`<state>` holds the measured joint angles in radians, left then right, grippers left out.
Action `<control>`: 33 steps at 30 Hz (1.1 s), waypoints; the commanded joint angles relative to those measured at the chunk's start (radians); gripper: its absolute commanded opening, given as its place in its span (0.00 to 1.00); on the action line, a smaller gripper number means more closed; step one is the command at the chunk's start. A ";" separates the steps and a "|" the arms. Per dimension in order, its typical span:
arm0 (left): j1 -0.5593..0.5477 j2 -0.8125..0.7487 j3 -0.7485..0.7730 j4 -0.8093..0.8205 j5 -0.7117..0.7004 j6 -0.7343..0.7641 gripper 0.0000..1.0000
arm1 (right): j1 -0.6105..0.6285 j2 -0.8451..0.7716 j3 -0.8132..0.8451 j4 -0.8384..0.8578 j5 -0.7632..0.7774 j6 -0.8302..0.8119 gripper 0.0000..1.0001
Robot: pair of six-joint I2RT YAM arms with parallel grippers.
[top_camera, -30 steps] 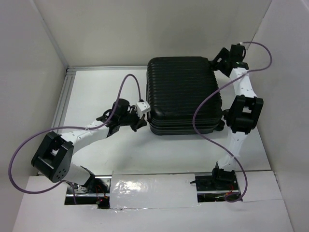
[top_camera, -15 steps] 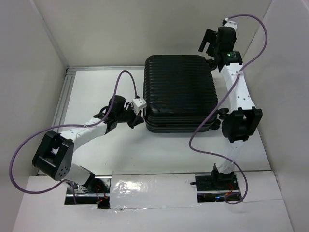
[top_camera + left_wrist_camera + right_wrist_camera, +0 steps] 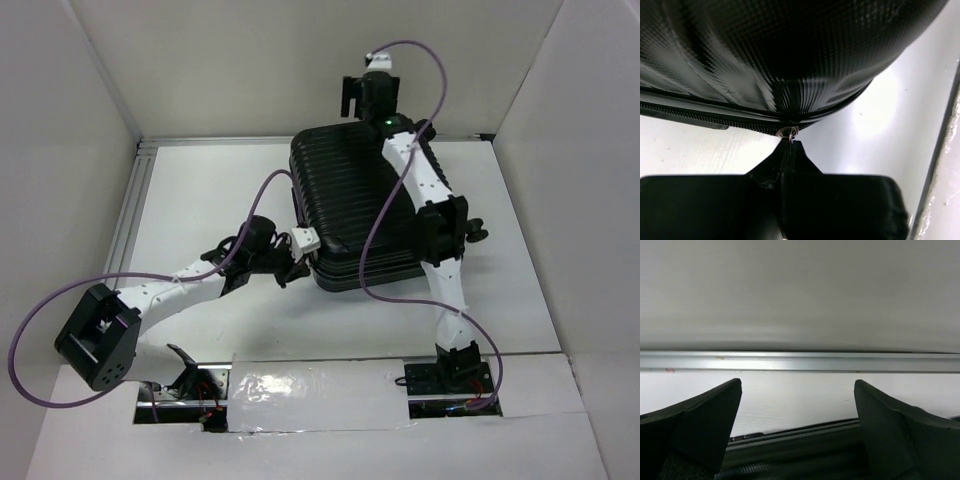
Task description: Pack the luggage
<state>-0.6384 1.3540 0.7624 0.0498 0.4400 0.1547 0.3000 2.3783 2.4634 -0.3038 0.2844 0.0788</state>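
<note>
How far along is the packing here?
Done: the luggage lies closed, ribbed shell up. In hand: the left gripper is shut on the zipper pull at its near-left corner; the right gripper hangs open over the far edge. Left: probably finishing the zip; how much is unzipped cannot be seen.

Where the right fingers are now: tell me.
In the top view, the right fingers hang open above the far edge of the luggage, by the back wall.
</note>
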 commanded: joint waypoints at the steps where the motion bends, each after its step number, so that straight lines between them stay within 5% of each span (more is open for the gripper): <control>1: -0.024 -0.075 -0.002 0.091 0.054 -0.009 0.00 | 0.033 0.054 0.082 0.157 0.043 -0.079 1.00; 3: -0.024 -0.075 -0.015 0.091 0.045 -0.009 0.00 | 0.059 0.143 0.149 0.132 0.032 -0.093 1.00; 9: 0.048 -0.064 -0.024 0.136 0.032 -0.069 0.00 | 0.097 0.144 -0.010 0.158 0.013 -0.168 1.00; 18: 0.229 0.028 -0.014 0.214 0.006 -0.156 0.00 | 0.097 0.096 -0.202 0.104 -0.289 -0.178 1.00; 33: 0.358 0.284 0.242 0.286 -0.092 -0.078 0.00 | 0.088 0.001 -0.354 0.095 -0.611 -0.188 0.93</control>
<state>-0.3363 1.5967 0.9054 0.1818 0.4828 0.0372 0.3668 2.3753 2.2002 0.0105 -0.2211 -0.0380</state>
